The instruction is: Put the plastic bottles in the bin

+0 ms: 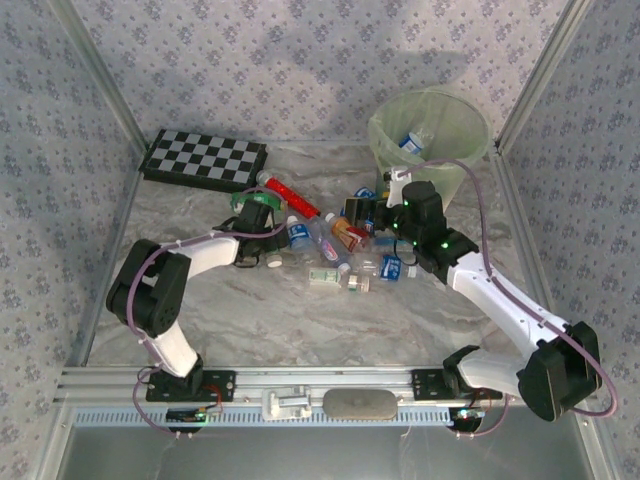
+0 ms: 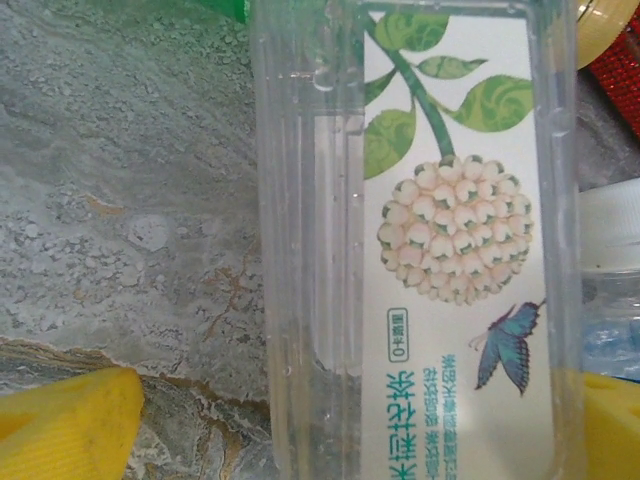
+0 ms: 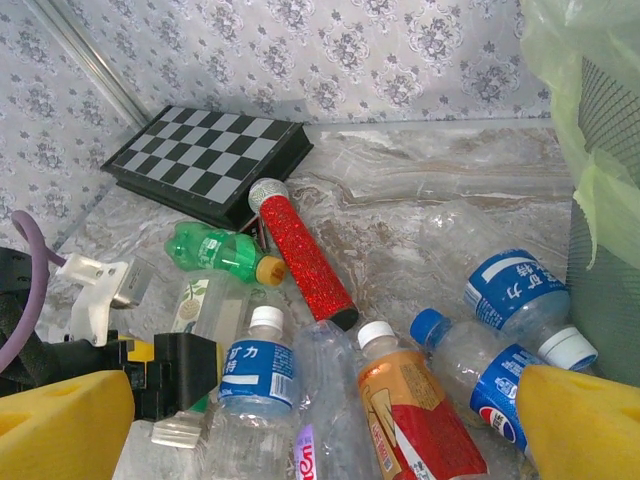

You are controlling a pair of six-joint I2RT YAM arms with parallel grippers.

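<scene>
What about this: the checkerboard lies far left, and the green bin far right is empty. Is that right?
Not quite: the bin is not empty. The top external view shows a blue-labelled bottle inside it. The checkerboard does lie far left.

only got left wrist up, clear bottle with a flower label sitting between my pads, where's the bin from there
Observer: The bin stands at the far right, on the other side of the pile of bottles from the left gripper.
Operator: ok and is the right arm in my way
Observer: The right gripper hangs open over the bottles right beside the bin, holding nothing.
</scene>
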